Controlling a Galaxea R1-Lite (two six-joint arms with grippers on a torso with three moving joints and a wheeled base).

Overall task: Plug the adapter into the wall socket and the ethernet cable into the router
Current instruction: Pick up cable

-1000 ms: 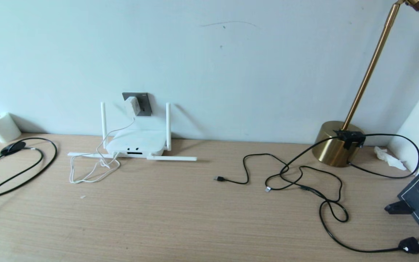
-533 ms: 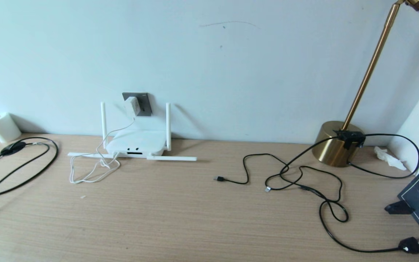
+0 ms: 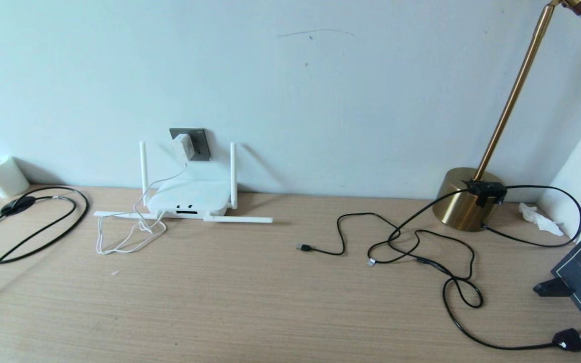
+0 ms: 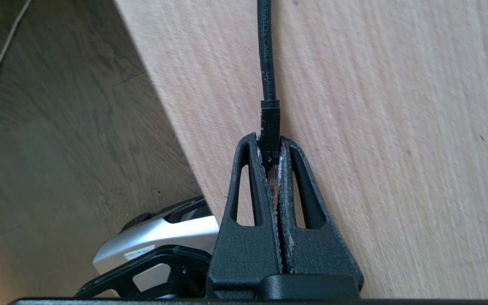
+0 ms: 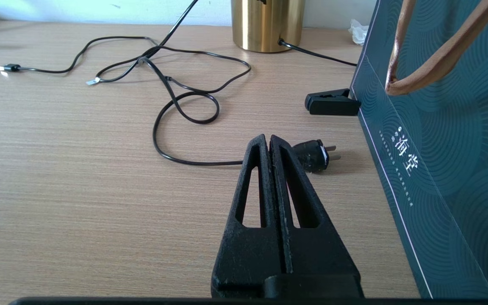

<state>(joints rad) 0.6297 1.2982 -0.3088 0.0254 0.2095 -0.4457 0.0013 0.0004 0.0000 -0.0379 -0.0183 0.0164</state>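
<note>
Adapter point(image 3: 182, 146): seated in the wall socket point(image 3: 194, 143), above and behind the router point(image 3: 189, 197); thin white cord hangs down and lies in loose loops on the desk point(image 3: 250, 302). That half of the task looks done.
Router: flat on desk against the wall, ports facing the robot, so a plug would go in from the front.
Ethernet cable point(image 3: 28, 222): looped at the desk's far left, running off the left edge toward the left arm.
Left gripper point(image 4: 271, 159): outside the head view, near the desk's left edge; fingers point(image 4: 250, 182) clamped on the ethernet cable at its plug end, the black boot sticking out past the tips. Cable runs straight out from the tips across the desk. Gripping at the plug likely gives control of its aim for insertion.
Clear plug: mostly hidden between the pads; clip orientation cannot be told.
Right gripper point(image 5: 269, 144): parked low over the desk's right side, fingers pressed together, empty; a black mains plug point(image 5: 311, 156) lies just beyond the tips, not touched.
Next: carry plug to router ports.
</note>
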